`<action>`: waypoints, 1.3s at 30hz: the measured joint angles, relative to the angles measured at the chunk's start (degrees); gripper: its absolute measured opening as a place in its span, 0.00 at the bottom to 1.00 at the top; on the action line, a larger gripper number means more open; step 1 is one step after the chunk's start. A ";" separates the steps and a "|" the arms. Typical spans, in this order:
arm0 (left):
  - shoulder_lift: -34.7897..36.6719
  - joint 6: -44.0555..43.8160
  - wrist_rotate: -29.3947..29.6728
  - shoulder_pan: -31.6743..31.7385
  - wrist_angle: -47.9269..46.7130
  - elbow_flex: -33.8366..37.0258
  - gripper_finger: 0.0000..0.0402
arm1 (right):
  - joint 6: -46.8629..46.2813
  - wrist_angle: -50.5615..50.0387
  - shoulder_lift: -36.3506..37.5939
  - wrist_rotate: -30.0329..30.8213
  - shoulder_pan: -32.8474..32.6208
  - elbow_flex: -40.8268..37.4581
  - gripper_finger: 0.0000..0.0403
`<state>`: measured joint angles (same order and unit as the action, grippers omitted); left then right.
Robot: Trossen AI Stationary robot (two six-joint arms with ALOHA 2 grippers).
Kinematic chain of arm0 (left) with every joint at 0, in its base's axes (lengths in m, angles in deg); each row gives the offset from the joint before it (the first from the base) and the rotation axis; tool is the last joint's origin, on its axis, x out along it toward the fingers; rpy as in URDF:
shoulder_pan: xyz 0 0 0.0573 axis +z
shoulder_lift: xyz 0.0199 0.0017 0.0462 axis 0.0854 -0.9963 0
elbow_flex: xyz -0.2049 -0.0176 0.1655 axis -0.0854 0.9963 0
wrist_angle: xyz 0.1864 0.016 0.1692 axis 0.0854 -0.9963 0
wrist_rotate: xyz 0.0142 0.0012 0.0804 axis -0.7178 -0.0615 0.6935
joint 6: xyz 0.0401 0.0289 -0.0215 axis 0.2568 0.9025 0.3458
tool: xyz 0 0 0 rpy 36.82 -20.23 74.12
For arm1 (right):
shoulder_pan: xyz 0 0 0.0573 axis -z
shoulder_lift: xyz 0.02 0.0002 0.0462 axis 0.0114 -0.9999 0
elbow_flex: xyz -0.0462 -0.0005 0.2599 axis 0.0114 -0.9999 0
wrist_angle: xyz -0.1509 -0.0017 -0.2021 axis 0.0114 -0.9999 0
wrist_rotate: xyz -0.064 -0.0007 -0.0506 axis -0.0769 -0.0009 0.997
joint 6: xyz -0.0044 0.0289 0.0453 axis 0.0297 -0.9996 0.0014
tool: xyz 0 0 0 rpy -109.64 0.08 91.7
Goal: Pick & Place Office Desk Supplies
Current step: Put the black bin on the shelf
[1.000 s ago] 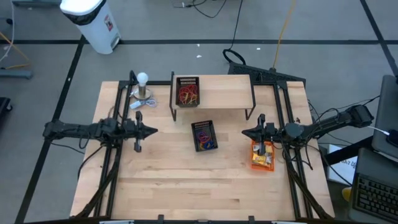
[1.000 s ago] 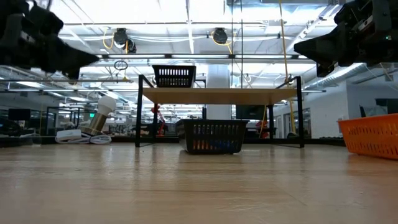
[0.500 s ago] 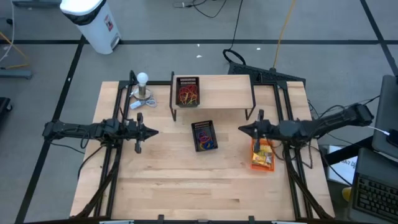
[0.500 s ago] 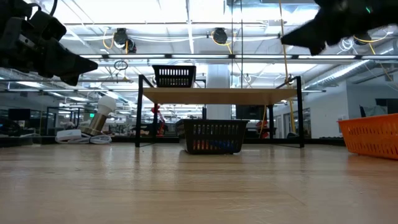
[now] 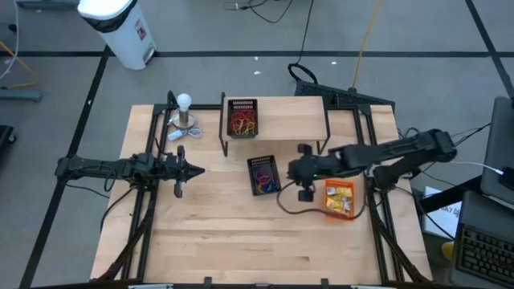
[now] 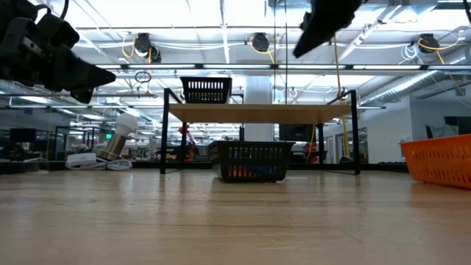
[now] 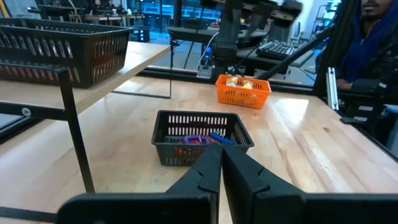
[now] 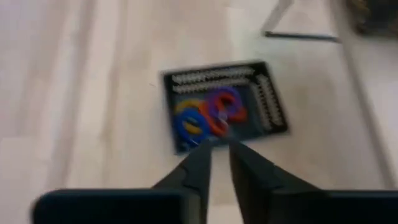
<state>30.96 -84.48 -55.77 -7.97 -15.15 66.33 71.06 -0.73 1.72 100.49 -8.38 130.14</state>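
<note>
A wooden table (image 5: 241, 241) is seen from above, with a dark robot arm reaching in from each side. At the table's centre sits a small black basket (image 5: 263, 175) holding loose rubber bands (image 8: 211, 115) in red, blue and purple. At twelve o'clock from it, on a raised wooden shelf (image 5: 285, 120), a second black basket (image 5: 242, 118) holds red, orange and yellow bands. At three o'clock from the centre basket, an orange basket (image 5: 339, 199) holds yellow packets.

The right gripper (image 5: 294, 170) hangs above the table just beside the centre basket's three o'clock edge. In its wrist view its two fingers stand slightly apart, a narrow gap between them, with nothing held. The left gripper (image 5: 196, 169) waits at nine o'clock, well apart from the baskets, its fingers pressed together and empty.

The bands will likely be very light, soft and stretchy, and tangled, so one pull may lift several. A pinch on a raised loop at the top of the pile looks best. The packets seem light and slightly stiff, best gripped across their narrow width.

The basket walls are low but close around the bands, so the fingers should enter from straight above. The shelf legs (image 5: 323, 148) stand near at twelve o'clock. Open wood lies toward six o'clock.
</note>
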 joint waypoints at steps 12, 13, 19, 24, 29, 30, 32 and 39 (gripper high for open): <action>-0.02 -1.24 -0.06 0.00 -0.17 0.00 0.05 | 6.97 6.95 -15.05 -8.35 1.97 5.09 0.51; 0.00 -1.24 -0.06 0.00 -0.17 0.00 0.05 | 7.42 8.04 -15.90 -9.33 2.06 5.09 0.52; 0.00 -1.48 -0.12 0.00 -0.78 -0.04 0.05 | 10.06 10.35 -20.57 -10.26 2.12 5.11 0.50; 0.00 -1.46 -0.15 0.00 -0.90 -0.04 0.05 | 10.17 10.83 -24.09 -10.35 1.80 5.11 0.50; 0.00 -1.45 -0.15 0.00 -0.95 -0.04 0.05 | 9.97 11.14 -27.21 -11.88 1.46 5.11 0.49; 0.00 -1.46 -0.15 0.00 -0.96 -0.04 0.05 | 9.82 11.48 -27.36 -11.83 1.44 5.11 0.49; 0.00 -1.48 -0.15 0.00 -0.98 -0.04 0.05 | 9.26 11.85 -27.73 -11.82 1.44 5.17 0.48; 0.00 -2.36 -0.13 0.00 -1.01 -0.04 0.05 | 7.42 11.38 -28.46 -11.58 2.32 5.18 0.43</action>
<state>30.96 -86.84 -55.90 -7.97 -16.16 66.28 78.48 10.65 -26.74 88.90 -6.07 135.31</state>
